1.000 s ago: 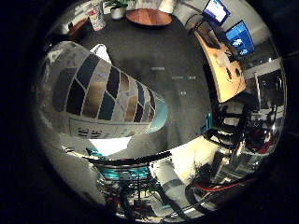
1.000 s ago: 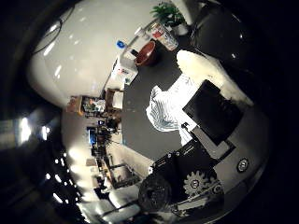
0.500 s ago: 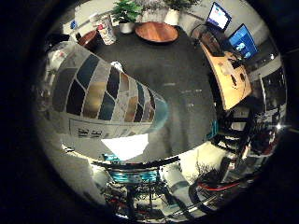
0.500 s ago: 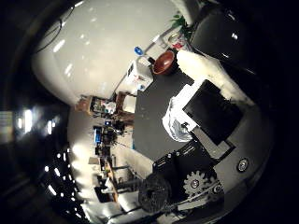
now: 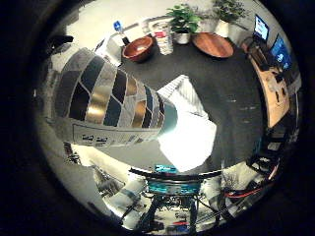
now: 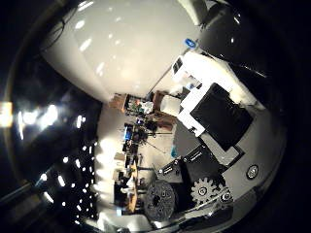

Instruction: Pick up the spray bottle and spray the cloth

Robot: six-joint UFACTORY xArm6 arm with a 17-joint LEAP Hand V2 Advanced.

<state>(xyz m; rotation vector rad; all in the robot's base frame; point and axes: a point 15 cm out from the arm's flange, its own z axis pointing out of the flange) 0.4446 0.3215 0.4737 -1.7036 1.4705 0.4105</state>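
The spray bottle [image 5: 103, 98], with a label of blue, tan and grey panels, lies close against the palm and fills much of the right little finger side palm view. My hand [image 6: 216, 121] shows as black, white and geared parts in the right thumb side palm view, and it is shut on the bottle. The white cloth [image 5: 189, 133] lies crumpled on the dark table [image 5: 231, 98], just past the bottle's narrower end. The bottle's trigger and nozzle are hidden.
At the table's far end stand a brown bowl [image 5: 138, 49], a white container [image 5: 160, 37] and a potted plant [image 5: 182, 18]. A round wooden tray [image 5: 213, 44] is beside them. The right thumb side palm view shows mostly the ceiling [image 6: 126, 49] and room clutter.
The camera has swung with the hand. The cloth has come into the little finger side view beside the bottle and has left the middle of the thumb side view. The bottle stays fixed against the palm.
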